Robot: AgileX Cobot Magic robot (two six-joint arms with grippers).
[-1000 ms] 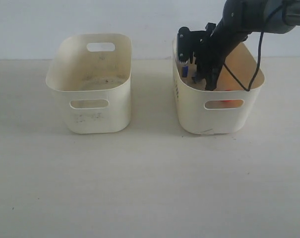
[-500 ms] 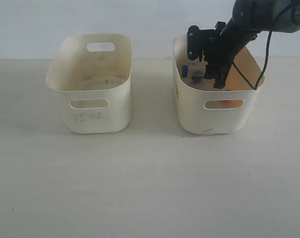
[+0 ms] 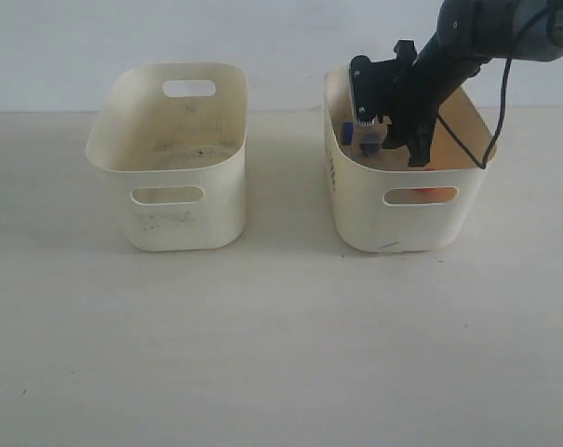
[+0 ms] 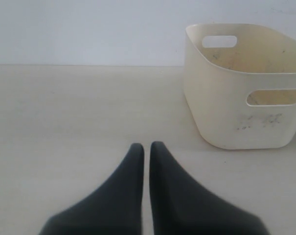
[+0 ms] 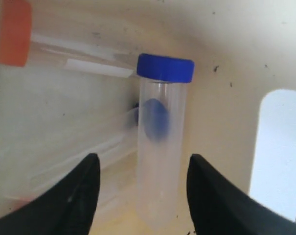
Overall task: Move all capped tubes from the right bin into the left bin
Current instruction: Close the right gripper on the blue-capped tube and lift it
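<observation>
- Capped tubes [image 3: 348, 136], as far as I can make them out, lie inside the right bin [image 3: 411, 228], right of centre in the exterior frame. Blue shows by its left inner wall, and orange-red shows through the front handle cut-out.
- Left bin [image 3: 169, 223], left of centre: I see no tube in it.
- Governing relation: in the right wrist view a blue-capped tube [image 5: 160, 147] sits squarely between the fingers of the right gripper [image 5: 143, 166]. Its long axis runs straight away from the claw, with the cap at the far end by the bin wall.
- Right gripper state: released — jaws spread, a gap on either side of the tube, no contact evident.
- An orange-capped tube [image 5: 13, 32] lies crosswise beyond one finger, its body reaching up to the blue one's cap.
- Pose: the right arm enters from the upper right of the exterior frame, wrist pitched down, claw below the bin rim.
- Left gripper [image 4: 144, 149]: clenched on nothing, well above the table [image 4: 64, 107], facing the left bin — so the right arm is the nearer one.
- Judgement: closing here should take the tube across its width.
</observation>
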